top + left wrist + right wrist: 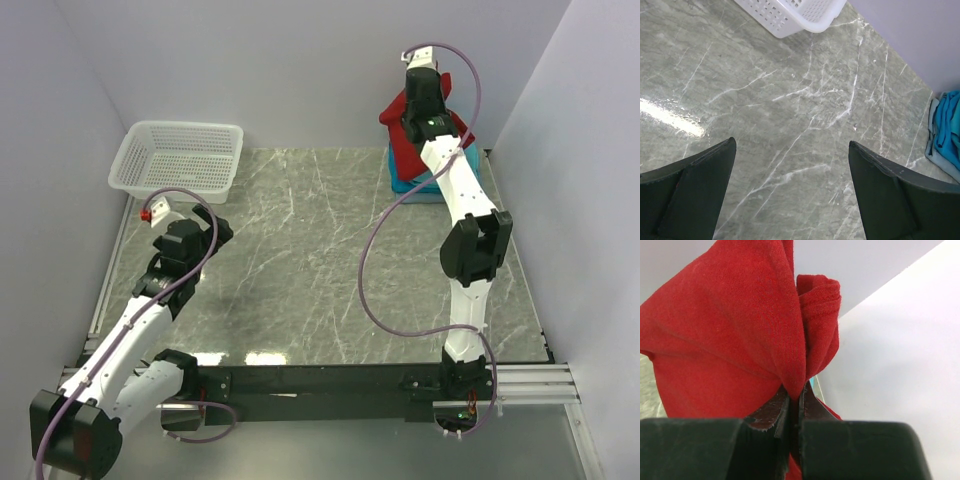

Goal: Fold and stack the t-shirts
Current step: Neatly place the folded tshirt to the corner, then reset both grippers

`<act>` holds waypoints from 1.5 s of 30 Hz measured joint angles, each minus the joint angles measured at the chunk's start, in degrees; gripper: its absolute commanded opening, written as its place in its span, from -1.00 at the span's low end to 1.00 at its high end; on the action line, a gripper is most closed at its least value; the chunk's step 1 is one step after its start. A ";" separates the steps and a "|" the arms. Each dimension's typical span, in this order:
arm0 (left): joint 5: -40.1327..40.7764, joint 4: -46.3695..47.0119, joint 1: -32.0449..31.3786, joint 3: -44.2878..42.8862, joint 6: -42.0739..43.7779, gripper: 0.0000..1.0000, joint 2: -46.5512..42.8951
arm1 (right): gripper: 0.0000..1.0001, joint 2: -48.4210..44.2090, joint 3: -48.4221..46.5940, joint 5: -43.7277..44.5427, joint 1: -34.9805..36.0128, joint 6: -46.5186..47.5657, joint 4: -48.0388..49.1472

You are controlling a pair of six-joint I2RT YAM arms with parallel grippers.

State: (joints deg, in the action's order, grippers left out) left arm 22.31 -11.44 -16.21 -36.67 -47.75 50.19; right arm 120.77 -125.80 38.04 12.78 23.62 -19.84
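My left gripper (792,150) stands spread over the bare surface (790,90) and holds nothing. The basket (790,12) lies beyond it. Farther out, my right gripper (794,396) is pressed together on a bunched fold of the red t-shirt (730,335), directly above the turquoise t-shirts (402,184). Assessment: the red t-shirt is folded, so only stacking remains. The turquoise t-shirts are folded.

At one o'clock in my overhead view, the deep red t-shirt (397,118) hangs raised in a creased bunch, one hemmed edge doubled over, above the turquoise t-shirts (406,184), which lie piled flat beneath it.
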 measured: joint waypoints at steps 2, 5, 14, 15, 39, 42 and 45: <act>-0.04 0.00 0.00 0.00 0.00 0.99 0.39 | -1.00 0.26 0.00 -0.28 -0.74 -0.39 0.02; -0.22 0.00 0.00 -0.20 0.00 0.99 1.11 | -1.00 1.07 -0.02 -1.29 -1.84 -0.85 0.11; -0.94 -0.02 0.00 -2.47 -0.02 0.99 4.90 | -1.00 6.64 -0.35 -3.52 -5.22 -2.69 0.72; -1.05 -0.02 0.00 -2.60 -0.02 0.99 5.27 | -1.00 7.41 -0.44 -3.76 -5.70 -3.02 0.74; -1.44 -0.15 0.00 -4.85 -1.29 0.99 8.55 | 0.62 15.54 -2.40 -6.82 -13.75 -10.75 6.78; -1.42 -0.28 0.00 -4.85 -1.27 0.99 8.26 | 0.64 15.54 -2.40 -6.51 -14.19 -12.11 7.15; -1.40 -0.46 0.00 -4.85 -1.25 0.99 7.69 | 0.65 15.23 -2.16 -6.43 -14.25 -14.08 6.91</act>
State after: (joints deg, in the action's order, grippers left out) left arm 20.91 -11.90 -16.21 -41.52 -48.99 57.89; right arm 136.00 -127.96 31.62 -1.48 9.54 -12.93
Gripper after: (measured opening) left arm 0.995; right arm 0.820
